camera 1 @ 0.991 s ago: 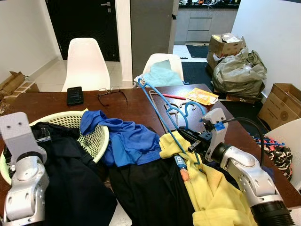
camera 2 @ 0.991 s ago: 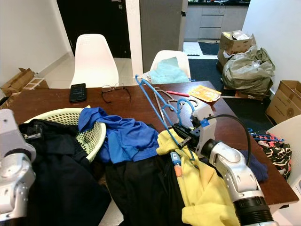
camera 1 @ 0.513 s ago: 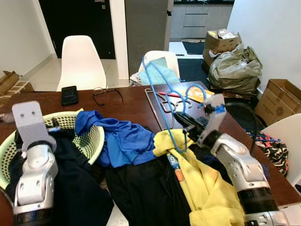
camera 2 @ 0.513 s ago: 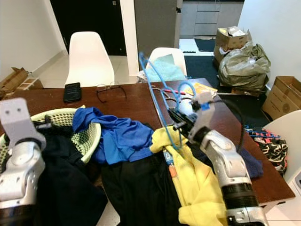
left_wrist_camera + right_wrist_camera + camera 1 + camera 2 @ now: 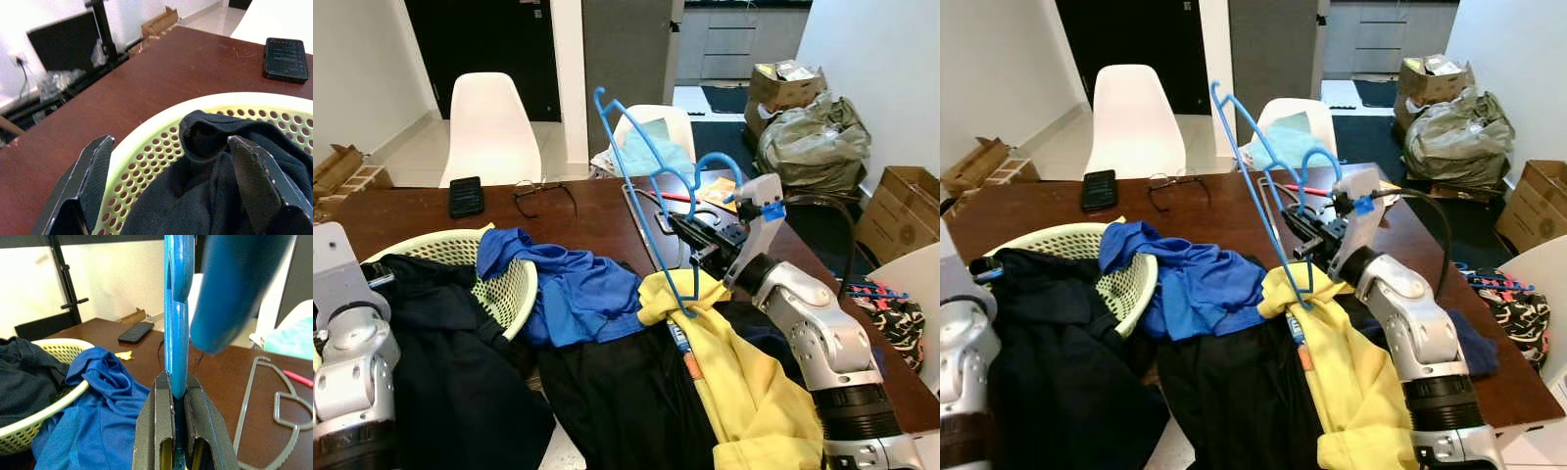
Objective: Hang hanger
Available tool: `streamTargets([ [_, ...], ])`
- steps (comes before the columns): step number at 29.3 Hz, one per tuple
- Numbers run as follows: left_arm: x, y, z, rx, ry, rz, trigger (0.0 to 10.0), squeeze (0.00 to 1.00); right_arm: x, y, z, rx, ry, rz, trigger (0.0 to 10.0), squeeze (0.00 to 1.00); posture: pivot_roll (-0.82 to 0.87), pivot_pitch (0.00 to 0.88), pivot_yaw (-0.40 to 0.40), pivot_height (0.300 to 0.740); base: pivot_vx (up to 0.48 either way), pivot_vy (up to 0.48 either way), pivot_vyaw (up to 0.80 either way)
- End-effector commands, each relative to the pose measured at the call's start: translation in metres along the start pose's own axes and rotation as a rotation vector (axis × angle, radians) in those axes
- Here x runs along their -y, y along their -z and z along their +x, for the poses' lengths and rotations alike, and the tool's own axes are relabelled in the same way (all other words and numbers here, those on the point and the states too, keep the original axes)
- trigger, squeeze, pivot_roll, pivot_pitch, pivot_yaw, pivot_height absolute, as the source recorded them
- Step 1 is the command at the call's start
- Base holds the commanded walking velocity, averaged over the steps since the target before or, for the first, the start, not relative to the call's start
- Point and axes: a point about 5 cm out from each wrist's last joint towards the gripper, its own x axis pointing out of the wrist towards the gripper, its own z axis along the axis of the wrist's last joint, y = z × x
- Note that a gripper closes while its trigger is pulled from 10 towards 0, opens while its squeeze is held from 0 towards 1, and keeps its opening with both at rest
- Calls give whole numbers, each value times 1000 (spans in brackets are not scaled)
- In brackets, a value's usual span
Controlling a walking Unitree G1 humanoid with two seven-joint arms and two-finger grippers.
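My right gripper (image 5: 697, 233) is shut on a blue plastic hanger (image 5: 638, 171) and holds it up above the brown table (image 5: 421, 211), tilted, with its lower corner near the yellow garment (image 5: 744, 377). In the right wrist view the blue hanger (image 5: 176, 333) runs straight up from between the closed fingers (image 5: 159, 428). A grey hanger (image 5: 646, 220) lies flat on the table behind it. My left gripper (image 5: 171, 191) is open over the rim of the pale green laundry basket (image 5: 161, 132), which holds dark clothes (image 5: 220, 166).
A blue shirt (image 5: 578, 289) and black clothes (image 5: 617, 401) are heaped on the table front. A phone (image 5: 467, 197) and glasses (image 5: 546, 194) lie at the far side. Two white chairs (image 5: 489, 122) stand behind. Bags and boxes (image 5: 808, 142) fill the right floor.
My right gripper has lifted the blue hanger higher and swung it more upright. The left arm has shifted a little at the left edge. The camera shifted slightly.
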Motion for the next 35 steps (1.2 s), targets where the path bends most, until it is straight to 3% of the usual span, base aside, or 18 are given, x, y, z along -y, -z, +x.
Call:
streamTargets([
  [1, -3, 8, 5, -57, 14, -12, 10000, 0, 0, -4, 0, 1, 3, -12, 10000, 0, 6, 0, 34, 740, 0, 0, 0],
  [2, -3, 9, 6, -61, 25, -19, 10000, 0, 1, -4, 0, 3, 7, -10, 10000, 0, 6, 0, 34, 740, 0, 0, 0],
  [3, -4, 9, 7, -60, 28, -14, 4196, 0, 1, -3, 0, 2, 15, -7, 10000, 0, -9, 0, 42, 740, 0, 0, 0],
  [5, -5, 10, 7, -58, 28, -9, 4196, 0, 1, -2, 0, 0, 21, -5, 10000, 0, -9, 0, 42, 740, 0, 0, 0],
  [6, -4, 7, 8, -48, 46, -8, 0, 0, 0, -5, -1, 4, 14, -4, 10000, 0, 0, 11, 45, 740, 0, 0, 0],
  [11, 1, 0, 9, -25, 96, -4, 0, 0, -1, -7, -2, 3, 9, -4, 10000, 0, -2, 15, 44, 740, 0, 0, 0],
  [18, -4, 4, 12, -41, 95, -7, 0, 0, -4, -6, -2, -1, 5, -4, 10000, 0, 1, 27, 36, 740, 0, 0, 0],
  [25, -28, 10, 18, -55, 17, -12, 0, 0, -4, -10, -3, -11, -8, -19, 10000, 0, -8, 34, 17, 740, 0, 0, 0],
  [26, -32, 10, 19, -50, 0, -17, 0, 498, -3, -10, -3, -12, -7, -19, 10000, 0, -10, 29, 11, 740, 0, 0, 0],
  [30, -34, 10, 20, -47, -12, -21, 0, 498, -3, -11, -3, -13, -7, -19, 10000, 0, -10, 29, 11, 740, 0, 0, 0],
  [31, -35, 8, 22, -43, -17, -27, 10000, 1000, -3, -12, -2, -9, -12, -22, 10000, 0, -12, 30, 5, 740, 0, 0, 0],
  [34, -35, 7, 25, -44, -17, -34, 10000, 1000, -3, -14, -1, -7, -19, -24, 10000, 0, -11, 33, 3, 740, 0, 0, 0],
  [35, -31, 5, 27, -45, 4, -49, 10000, 0, -4, -15, 0, -6, -24, -28, 10000, 0, -14, 37, 2, 740, 0, 0, 0],
])
